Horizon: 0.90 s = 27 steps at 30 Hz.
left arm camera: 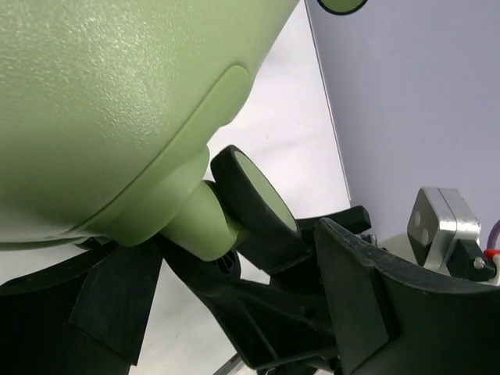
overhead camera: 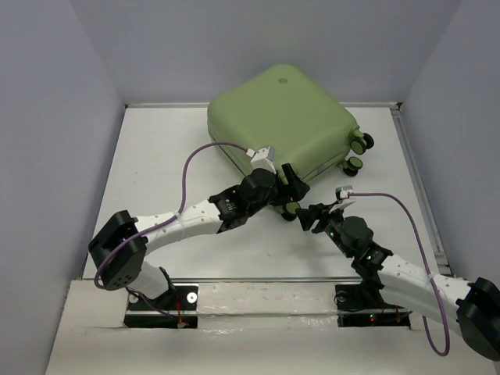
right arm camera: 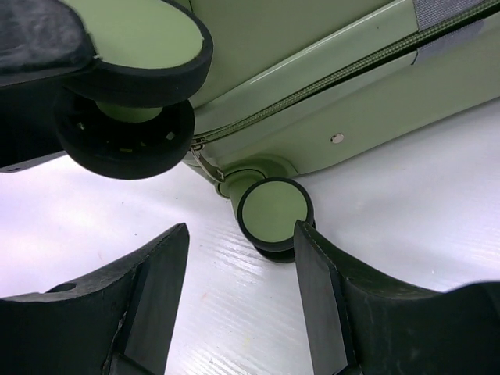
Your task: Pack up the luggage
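Top external view: the white bench (overhead camera: 156, 156) carries the luggage (overhead camera: 281, 117) at its far middle. The luggage lies flat on one broad shell, closed, with the round emblem (overhead camera: 283, 80) facing up and the wheeled end turned toward the right and near side. The left arm (overhead camera: 187, 223) reaches to the near corner of that end. The right arm (overhead camera: 391, 269) reaches in from the right, close beside it.

Left tool (overhead camera: 289, 191): jaws wide, with a caster wheel (left arm camera: 250, 211) and its green stem between the fingers (left arm camera: 351, 289). Whether they press on it cannot be told.

Right tool (right arm camera: 242, 230): jaws partly open, holding nothing. A second caster (right arm camera: 275, 212) stands on the bench just ahead of the fingertips.

The zip (right arm camera: 312, 86) runs closed along the shell edge.
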### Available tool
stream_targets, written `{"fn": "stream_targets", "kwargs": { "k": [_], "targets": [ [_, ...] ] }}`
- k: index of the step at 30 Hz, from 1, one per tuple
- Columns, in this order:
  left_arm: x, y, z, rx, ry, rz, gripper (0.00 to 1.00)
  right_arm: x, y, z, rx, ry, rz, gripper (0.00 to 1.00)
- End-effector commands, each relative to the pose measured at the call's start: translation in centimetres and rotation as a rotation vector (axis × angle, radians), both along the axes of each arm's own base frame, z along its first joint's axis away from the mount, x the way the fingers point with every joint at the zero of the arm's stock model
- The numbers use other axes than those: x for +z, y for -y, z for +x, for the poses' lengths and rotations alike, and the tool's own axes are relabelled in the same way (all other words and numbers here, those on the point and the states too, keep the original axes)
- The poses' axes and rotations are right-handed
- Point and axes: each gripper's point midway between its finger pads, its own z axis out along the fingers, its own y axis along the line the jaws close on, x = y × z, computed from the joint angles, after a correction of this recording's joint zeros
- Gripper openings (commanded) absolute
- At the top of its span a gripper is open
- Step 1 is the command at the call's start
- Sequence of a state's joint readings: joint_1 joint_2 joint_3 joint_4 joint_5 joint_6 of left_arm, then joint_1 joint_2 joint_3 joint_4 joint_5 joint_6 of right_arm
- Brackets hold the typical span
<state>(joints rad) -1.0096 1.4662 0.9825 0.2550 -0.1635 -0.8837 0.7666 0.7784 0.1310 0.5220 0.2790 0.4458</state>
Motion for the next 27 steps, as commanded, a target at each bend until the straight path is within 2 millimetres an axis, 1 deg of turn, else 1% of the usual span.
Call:
{"fn": "stream_targets", "kwargs": {
  "k": [1, 3, 5, 6, 7, 9, 11, 12, 15, 16, 18, 19, 20, 23, 24, 26, 27],
  "targets": [
    [5.0, 0.8, 2.3, 0.101, 0.061, -0.179, 0.87, 0.8, -0.2, -0.1, 0.012, 0.021, 0.031, 0.62],
    [5.4, 0.7, 2.6, 0.12, 0.061, -0.207, 0.87, 0.9, -0.3, -0.1, 0.015, 0.023, 0.034, 0.62],
    [5.3, 0.6, 2.7, 0.143, 0.045, -0.232, 0.87, 1.0, -0.3, -0.1, 0.019, 0.025, 0.036, 0.62],
    [5.6, 0.6, 2.8, 0.15, 0.044, -0.253, 0.87, 1.0, -0.3, -0.1, 0.019, 0.025, 0.036, 0.62],
    [5.3, 0.5, 2.9, 0.162, 0.035, -0.26, 0.87, 1.0, -0.4, -0.2, 0.021, 0.025, 0.036, 0.62],
    [5.5, 0.5, 3.0, 0.18, 0.013, -0.304, 0.87, 1.1, -0.4, -0.1, 0.019, 0.025, 0.036, 0.62],
    [5.0, 0.5, 3.0, 0.191, -0.007, -0.321, 0.87, 1.1, -0.4, -0.1, 0.02, 0.025, 0.035, 0.62],
    [5.2, 0.6, 3.0, 0.194, -0.011, -0.338, 0.87, 1.0, -0.4, -0.1, 0.018, 0.024, 0.034, 0.62],
    [5.2, 0.8, 3.1, 0.202, -0.026, -0.364, 0.83, 0.9, -0.3, 0.0, 0.014, 0.022, 0.029, 0.62],
    [5.1, 0.6, 3.2, 0.213, -0.034, -0.373, 0.78, 1.0, -0.3, 0.0, 0.011, 0.026, 0.032, 0.62],
    [5.4, 0.5, 3.3, 0.223, -0.033, -0.4, 0.72, 1.0, -0.3, 0.1, 0.011, 0.027, 0.033, 0.62],
    [5.3, 0.5, 3.3, 0.226, -0.035, -0.403, 0.71, 0.9, -0.3, 0.0, 0.011, 0.027, 0.033, 0.62],
    [5.5, 0.5, 3.4, 0.234, -0.036, -0.423, 0.68, 1.0, -0.3, 0.1, 0.009, 0.028, 0.036, 0.62],
    [5.6, 0.5, 3.6, 0.245, -0.04, -0.448, 0.59, 0.8, -0.3, 0.1, 0.009, 0.025, 0.035, 0.62],
    [5.8, 0.5, 3.7, 0.245, -0.033, -0.461, 0.52, 0.7, -0.3, 0.1, 0.009, 0.023, 0.033, 0.62],
    [5.8, 0.3, 3.7, 0.253, -0.026, -0.47, 0.45, 0.4, -0.1, 0.1, -0.001, 0.017, 0.03, 0.62],
    [6.4, 0.3, 3.7, 0.251, -0.015, -0.491, 0.34, 0.4, -0.1, 0.2, -0.005, 0.016, 0.028, 0.62]
  ]
}}
